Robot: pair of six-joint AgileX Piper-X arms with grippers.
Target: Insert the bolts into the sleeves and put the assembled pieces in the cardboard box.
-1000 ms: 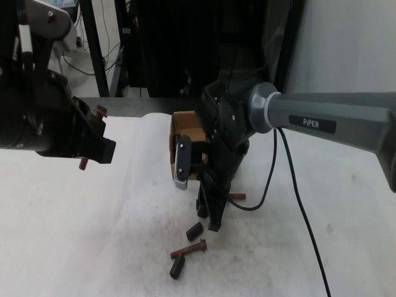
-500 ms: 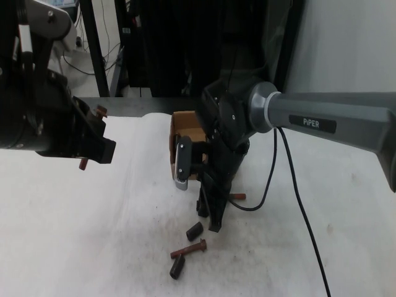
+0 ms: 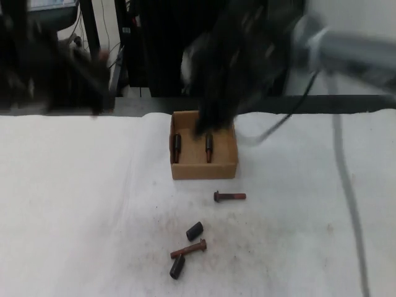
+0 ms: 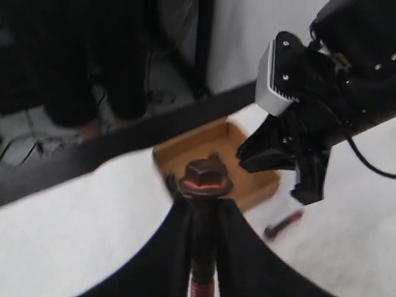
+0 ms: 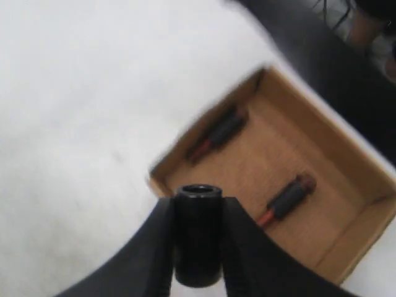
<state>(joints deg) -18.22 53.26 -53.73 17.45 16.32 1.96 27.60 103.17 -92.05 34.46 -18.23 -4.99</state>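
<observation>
A rusty hex-head bolt (image 4: 204,179) stands between the left fingers (image 4: 172,247), a black cylindrical sleeve (image 5: 198,238) between the right fingers (image 5: 244,247). Beyond both, an open cardboard box (image 3: 204,171) on the white cloth surface (image 3: 74,216) holds two assembled pieces (image 3: 177,147).

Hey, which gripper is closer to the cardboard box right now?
Right. The right gripper, shut on a sleeve, hovers over the cardboard box. The left gripper, shut on a bolt, is off toward the bench's left side, well apart from the box.

a white-covered bench (image 3: 68,235) (smudged dark near the middle) stands before black frame legs (image 3: 91,43) and a pale wall (image 4: 247,37).
</observation>
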